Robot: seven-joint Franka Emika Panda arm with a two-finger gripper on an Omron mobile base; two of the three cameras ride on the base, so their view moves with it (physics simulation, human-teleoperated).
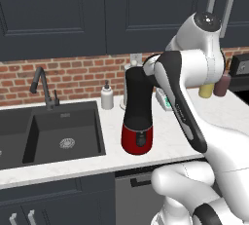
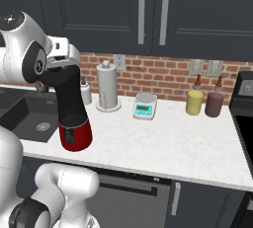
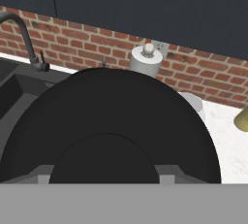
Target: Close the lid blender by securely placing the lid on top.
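1. On the white marble counter (image 2: 188, 143), near its front edge and just right of the black sink (image 1: 58, 136), stands the blender (image 1: 137, 117): a tall black jar on a glossy red base with a small black control panel facing forward.
2. Over the jar's top hangs the robot's gripper (image 2: 63, 63), its white hand pointing down at the mouth of the jar; the arm partly hides that spot in the left base view.
3. From the hand view, a large round black disc, the lid (image 3: 106, 121), spreads across most of the picture, directly below the hand.
4. Whether the lid is already seated on the jar or is just above it cannot be told.
5. The fingers are wide apart, and they appear to pinch the lid, though the fingertips themselves are hidden.
6. Behind the blender, against the red brick wall, stand a white soap dispenser (image 1: 107, 96) and a paper towel holder (image 2: 107, 87).
7. A white-and-teal kitchen scale (image 2: 145, 106) sits further right on the counter.
8. Near the stove stand a yellow bottle (image 2: 194, 99) and a dark maroon bottle (image 2: 214, 102), side by side.
9. A black faucet (image 1: 44, 87) curves over the sink.
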